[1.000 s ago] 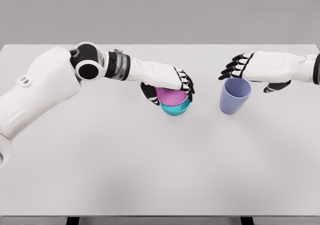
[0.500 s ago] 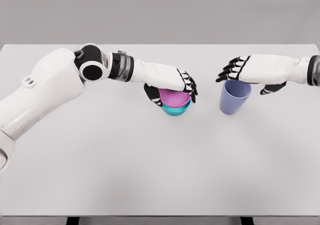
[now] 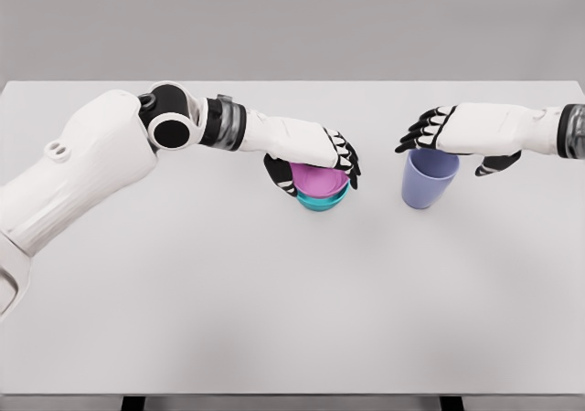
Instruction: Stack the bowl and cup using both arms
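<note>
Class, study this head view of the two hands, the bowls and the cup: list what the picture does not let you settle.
- Head view: the left hand covers the far rim of the pink bowl nested in the teal bowl; its grip is unclear.
- The right hand overlaps the purple cup rim; contact is unclear.

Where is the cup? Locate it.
The cup stands upright on the table's right side, under the right hand, right of the stacked bowls.

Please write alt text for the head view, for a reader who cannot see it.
The left hand grips a pink bowl sitting in a teal bowl on a white table. The right hand hovers open over a purple cup.
</note>
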`<action>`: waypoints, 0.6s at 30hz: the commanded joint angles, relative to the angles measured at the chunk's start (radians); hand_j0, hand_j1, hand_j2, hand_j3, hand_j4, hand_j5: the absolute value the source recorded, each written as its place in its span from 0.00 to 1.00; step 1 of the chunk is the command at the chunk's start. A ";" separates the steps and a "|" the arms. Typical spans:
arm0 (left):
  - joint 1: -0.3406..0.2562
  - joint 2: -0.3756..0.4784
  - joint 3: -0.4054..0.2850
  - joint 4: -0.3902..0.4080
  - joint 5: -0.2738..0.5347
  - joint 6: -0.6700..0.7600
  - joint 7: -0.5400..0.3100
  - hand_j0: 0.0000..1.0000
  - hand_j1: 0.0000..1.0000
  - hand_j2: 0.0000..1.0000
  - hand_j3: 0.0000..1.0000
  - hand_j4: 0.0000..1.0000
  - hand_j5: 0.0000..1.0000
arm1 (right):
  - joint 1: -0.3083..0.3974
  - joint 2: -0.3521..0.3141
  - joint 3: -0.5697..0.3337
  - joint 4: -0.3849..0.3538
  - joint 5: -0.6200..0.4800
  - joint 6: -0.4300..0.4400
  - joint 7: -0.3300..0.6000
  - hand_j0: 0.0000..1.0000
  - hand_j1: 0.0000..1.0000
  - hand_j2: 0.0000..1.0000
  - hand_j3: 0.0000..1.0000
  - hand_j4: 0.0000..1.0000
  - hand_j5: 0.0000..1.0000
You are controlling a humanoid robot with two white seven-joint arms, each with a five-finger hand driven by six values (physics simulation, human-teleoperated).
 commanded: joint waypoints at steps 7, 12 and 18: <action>0.002 0.001 0.001 0.000 0.007 0.003 0.000 0.87 0.87 0.87 0.87 0.87 0.87 | -0.009 0.013 0.000 -0.001 -0.004 0.003 0.000 1.00 1.00 1.00 1.00 1.00 1.00; 0.000 0.000 0.001 0.000 0.007 0.003 0.000 0.92 0.92 0.92 0.92 0.92 0.92 | -0.014 0.018 0.008 -0.001 -0.003 0.003 0.000 1.00 1.00 1.00 1.00 1.00 1.00; 0.000 0.001 0.003 0.000 0.007 0.003 0.000 0.96 0.96 0.96 0.96 0.96 0.96 | -0.015 0.018 0.023 0.002 -0.004 0.003 0.000 1.00 1.00 1.00 1.00 1.00 1.00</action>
